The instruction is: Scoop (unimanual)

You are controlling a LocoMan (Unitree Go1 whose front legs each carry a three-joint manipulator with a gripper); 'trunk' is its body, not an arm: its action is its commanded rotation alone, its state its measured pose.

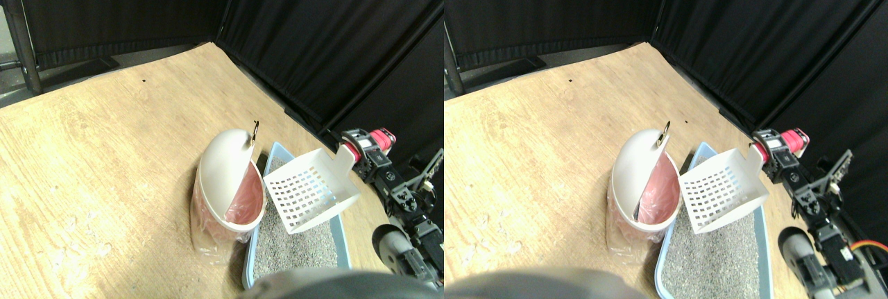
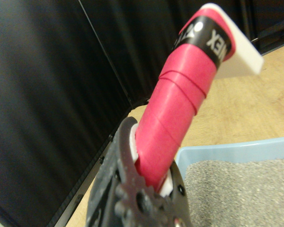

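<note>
My fingers (image 2: 154, 189) are closed around the pink-wrapped handle (image 2: 180, 109) of the white slotted scoop (image 1: 309, 191), which hangs tilted in the lower middle of the frame, above the grey litter (image 1: 295, 250) in the blue tray (image 1: 277, 150) and just beside the open mouth of the white bin (image 1: 225, 174) with its pink liner. I judge the digging done and the tipping into the bin left, though I cannot make out whether the scoop carries anything.
</note>
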